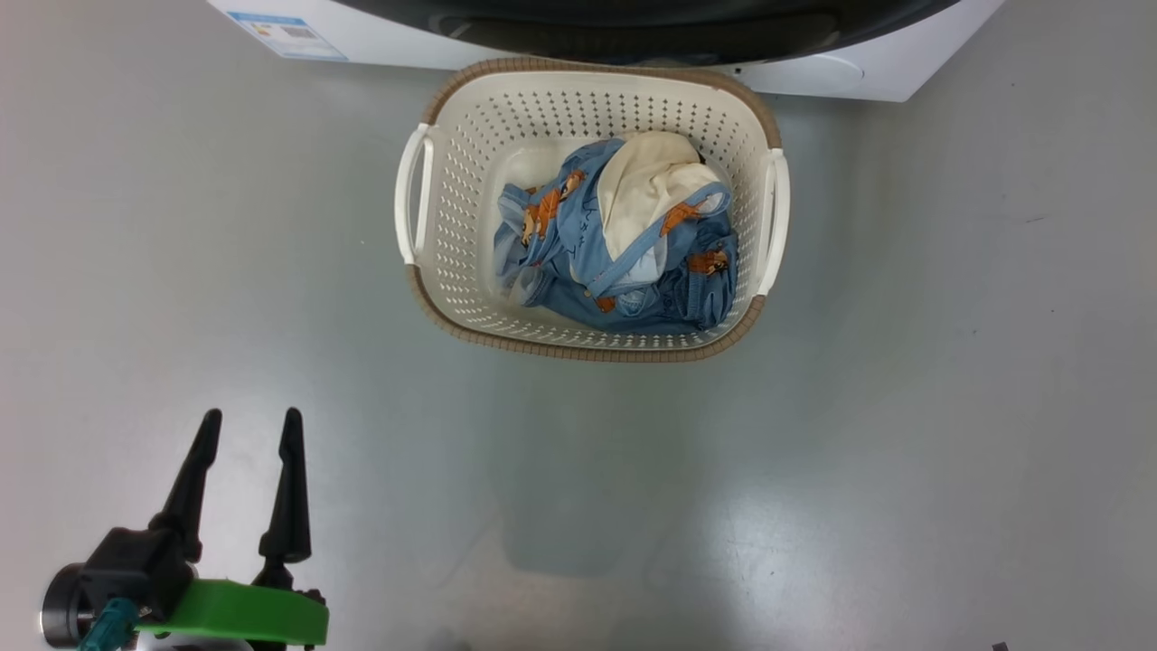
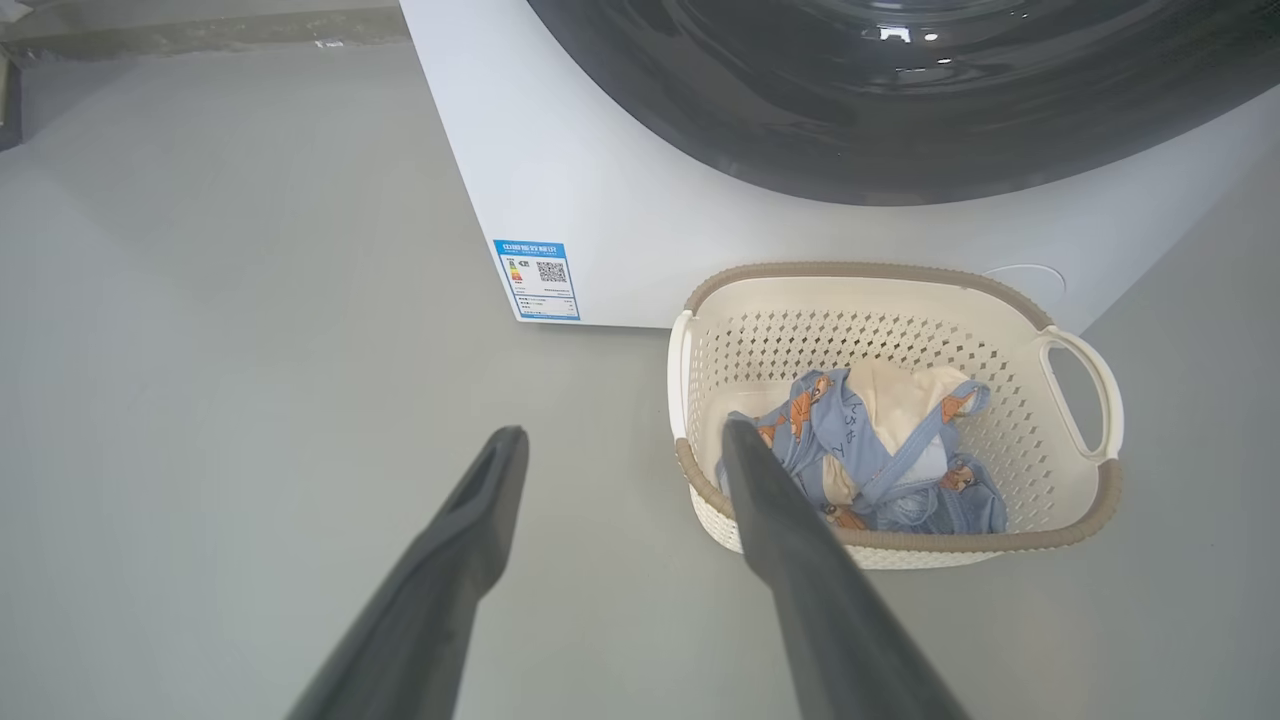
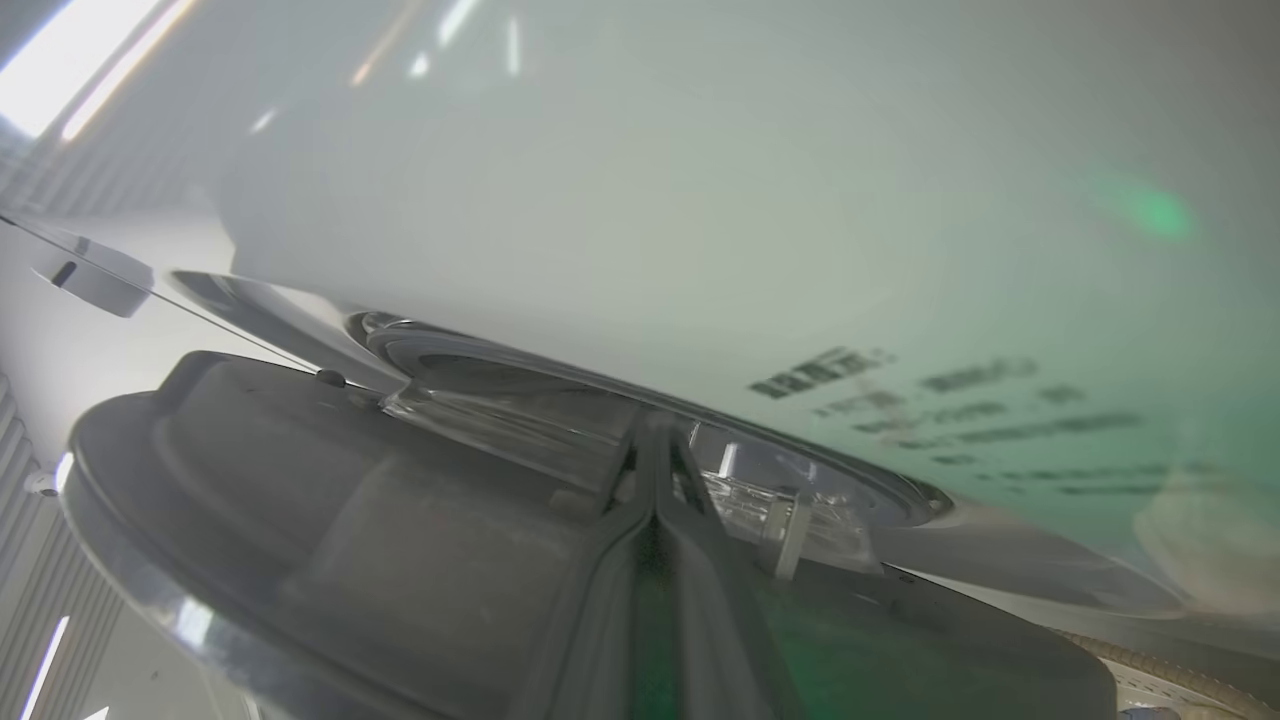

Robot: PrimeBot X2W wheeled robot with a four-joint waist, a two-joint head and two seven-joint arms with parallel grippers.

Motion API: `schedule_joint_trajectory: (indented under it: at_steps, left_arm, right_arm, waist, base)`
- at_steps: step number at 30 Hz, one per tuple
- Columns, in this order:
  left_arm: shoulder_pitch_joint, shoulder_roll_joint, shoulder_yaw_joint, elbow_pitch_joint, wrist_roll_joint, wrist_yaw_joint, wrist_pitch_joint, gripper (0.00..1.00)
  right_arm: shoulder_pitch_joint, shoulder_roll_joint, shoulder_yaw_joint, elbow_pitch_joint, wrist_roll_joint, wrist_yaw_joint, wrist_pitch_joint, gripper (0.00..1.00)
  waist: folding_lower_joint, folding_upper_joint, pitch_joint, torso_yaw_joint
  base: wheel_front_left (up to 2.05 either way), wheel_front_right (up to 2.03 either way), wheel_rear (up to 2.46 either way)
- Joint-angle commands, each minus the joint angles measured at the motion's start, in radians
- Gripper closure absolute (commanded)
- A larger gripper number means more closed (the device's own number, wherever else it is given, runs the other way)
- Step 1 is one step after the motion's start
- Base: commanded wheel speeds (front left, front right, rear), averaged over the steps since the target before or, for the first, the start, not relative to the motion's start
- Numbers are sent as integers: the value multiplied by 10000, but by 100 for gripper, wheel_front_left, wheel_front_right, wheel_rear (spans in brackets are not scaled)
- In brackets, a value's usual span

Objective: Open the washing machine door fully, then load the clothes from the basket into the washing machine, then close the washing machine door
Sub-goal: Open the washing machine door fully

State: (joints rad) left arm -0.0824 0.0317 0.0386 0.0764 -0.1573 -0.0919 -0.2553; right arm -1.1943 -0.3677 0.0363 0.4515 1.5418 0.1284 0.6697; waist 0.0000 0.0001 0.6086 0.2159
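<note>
Left gripper spread wide above the floor; right gripper pinched shut at the door's edge.

Ahead of the left gripper's tips and off to their right stood the basket, holding the clothes in a heap. It sat just before the washing machine, under the overhang of the washing machine door. Nothing lay between those open fingers and the basket. A blue label marked the machine's lower corner beyond them. The right gripper's closed fingers pointed into the seam between the door's dark grey face and the white front; whether they touched it could not be told.
</note>
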Motion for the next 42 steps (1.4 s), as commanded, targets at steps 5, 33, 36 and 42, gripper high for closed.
schedule_joint_trajectory:
  at_steps: [5,33,36,42]
  left_arm:
    - [-30,185,331,-120,-183,108,-65,0]
    - [-145,185,151,105,-511,354,-65,0]
    - [-82,185,55,137,-647,491,-65,0]
    - [115,185,-101,218,-852,724,-65,0]
  right_arm:
    - [12,448,553,-498,81,23,505,100]
    - [2395,1193,2321,-2021,224,23,1954,100]
    - [2943,1286,2562,-2202,192,23,2007,100]
    - [4007,1580,2960,-2508,298,23,2057,100]
  waist:
    - [0,-1,-18,-67]
    - [0,-1,-1522,-481]
    - [0,-1,-1874,-486]
    - [0,-1,-2595,-486]
  base:
    - [0,0,0]
    - [0,0,0]
    - [0,0,0]
    - [0,0,0]
